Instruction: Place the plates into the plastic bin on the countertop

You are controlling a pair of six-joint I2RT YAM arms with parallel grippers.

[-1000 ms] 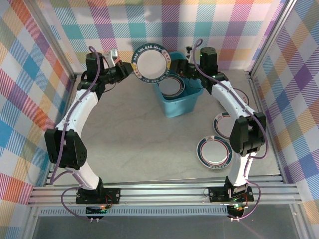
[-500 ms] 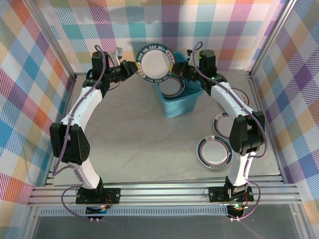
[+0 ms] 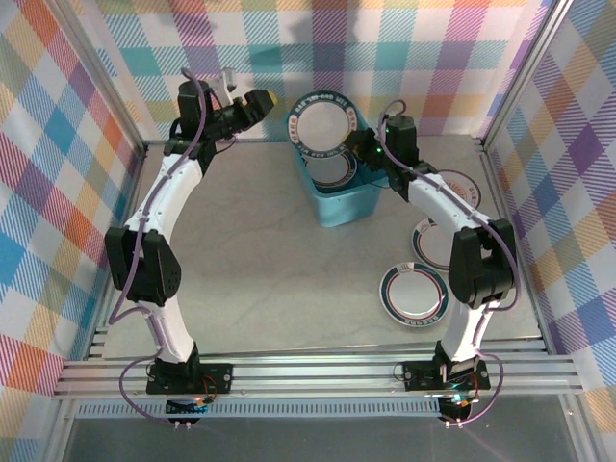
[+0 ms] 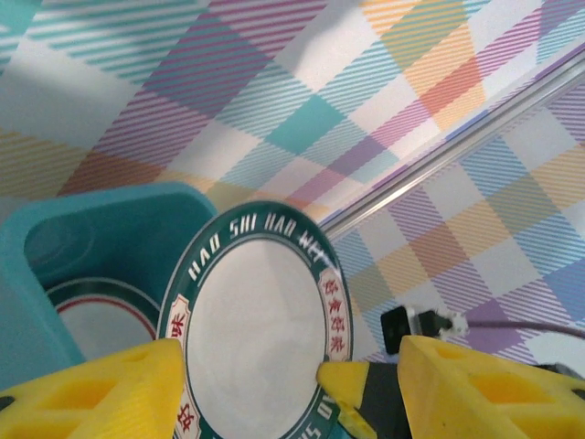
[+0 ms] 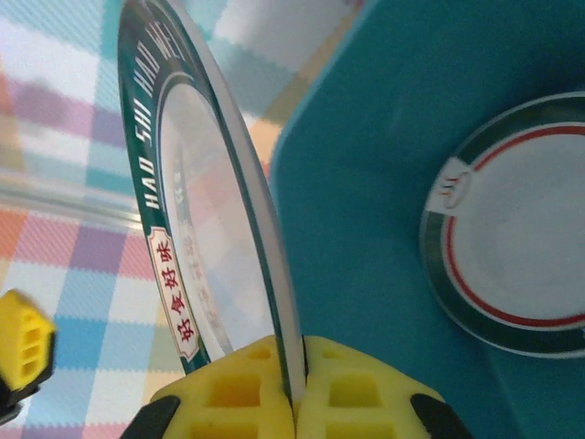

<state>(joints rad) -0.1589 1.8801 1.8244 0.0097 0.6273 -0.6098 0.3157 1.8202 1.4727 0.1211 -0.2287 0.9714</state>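
On the pale marbled bench (image 3: 260, 250), upper centre, the teal rectangular plastic bin (image 3: 348, 206) sits beneath a green-rimmed round white plate (image 3: 322, 122). The plate stands on edge, pinched by the right claw (image 3: 354, 144). The left claw (image 3: 262, 100) gapes, apart from the plate.

We see plaid walls (image 3: 58, 164) in pastel blue, purple, orange and yellow on the left, back and right. Aluminium rails (image 3: 318, 371) run along the near edge and up the corners. Below the near rails lies a dark grey strip (image 3: 318, 438).
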